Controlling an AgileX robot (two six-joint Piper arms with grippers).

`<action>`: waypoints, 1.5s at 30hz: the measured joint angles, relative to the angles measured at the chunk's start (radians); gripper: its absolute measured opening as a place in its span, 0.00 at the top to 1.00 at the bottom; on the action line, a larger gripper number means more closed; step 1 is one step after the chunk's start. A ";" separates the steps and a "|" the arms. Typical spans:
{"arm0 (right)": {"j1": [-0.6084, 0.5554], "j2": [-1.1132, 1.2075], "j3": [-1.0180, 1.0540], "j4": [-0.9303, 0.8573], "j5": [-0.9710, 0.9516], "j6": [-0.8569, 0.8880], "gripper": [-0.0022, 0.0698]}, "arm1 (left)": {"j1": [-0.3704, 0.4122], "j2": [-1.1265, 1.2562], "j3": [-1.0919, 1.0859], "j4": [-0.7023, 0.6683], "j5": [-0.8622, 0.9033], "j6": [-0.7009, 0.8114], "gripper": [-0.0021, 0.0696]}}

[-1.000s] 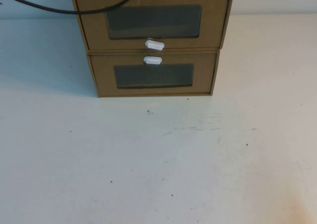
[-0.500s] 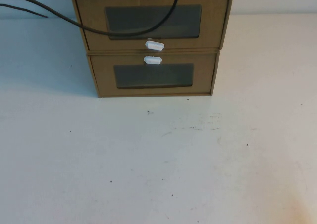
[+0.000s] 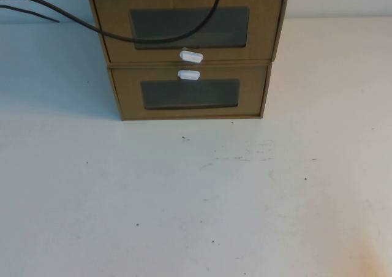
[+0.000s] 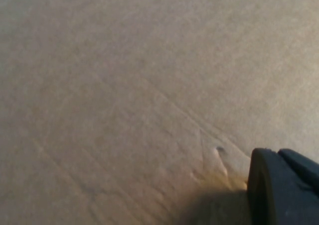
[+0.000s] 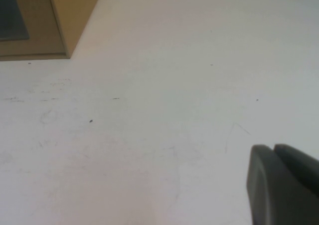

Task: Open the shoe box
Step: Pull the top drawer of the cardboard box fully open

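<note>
Shoe boxes [image 3: 153, 56] shut (contents unseen); left tool [image 4: 281, 185] seemingly above cardboard [image 4: 124, 85], state unclear; right tool [image 5: 279, 185] closed over table [image 3: 184, 197].

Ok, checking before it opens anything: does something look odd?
A black cable hangs across the window of the top shoe box. Left claw is close over creased cardboard; right claw, shut, hovers over the table.

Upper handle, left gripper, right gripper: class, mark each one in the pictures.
Upper handle [image 3: 191, 56]: high view, middle of the white tab.
Left gripper [image 4: 279, 185]: left wrist view, dark tip, over cardboard [image 4: 124, 85].
Right gripper [image 5: 275, 185]: right wrist view, dark tip, over table [image 5: 149, 135].
</note>
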 joint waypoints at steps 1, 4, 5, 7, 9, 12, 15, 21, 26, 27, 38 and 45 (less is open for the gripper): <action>0.000 0.000 0.000 0.000 0.000 0.000 0.99 | 0.000 0.000 0.000 0.000 0.000 -0.002 0.98; 0.000 0.000 0.000 0.000 0.000 0.000 0.99 | 0.000 0.000 0.000 0.000 0.000 -0.004 0.98; 0.000 0.000 0.000 0.000 0.000 0.000 0.99 | 0.000 0.000 0.000 0.000 0.000 -0.006 0.98; 0.000 0.000 0.000 0.000 0.000 0.000 0.99 | 0.000 0.000 0.000 0.000 0.000 -0.008 0.98; 0.000 0.000 0.000 0.000 0.000 0.000 0.99 | 0.000 0.000 0.000 0.000 0.000 -0.010 0.98; 0.000 0.000 0.000 0.000 0.000 0.000 0.99 | 0.000 0.000 0.000 0.000 0.003 -0.010 0.98; 0.000 0.000 0.000 0.000 -0.004 0.000 0.99 | 0.000 0.000 0.000 0.000 0.011 -0.014 0.98; 0.000 0.000 0.000 0.230 -0.110 0.000 0.99 | 0.000 0.000 -0.002 -0.002 0.020 -0.018 0.98; 0.000 0.000 0.000 0.581 -0.180 0.000 0.99 | 0.000 0.000 -0.002 -0.002 0.020 -0.018 0.98; 0.000 0.000 0.000 0.626 -0.187 0.000 0.99 | 0.000 0.000 -0.002 -0.002 0.021 -0.018 0.98; 0.000 0.046 -0.088 0.711 -0.012 -0.002 0.99 | 0.000 0.000 -0.006 -0.004 0.031 -0.024 0.98; 0.000 0.255 -0.306 0.626 0.243 -0.105 0.99 | 0.000 0.000 -0.006 -0.005 0.043 -0.028 0.98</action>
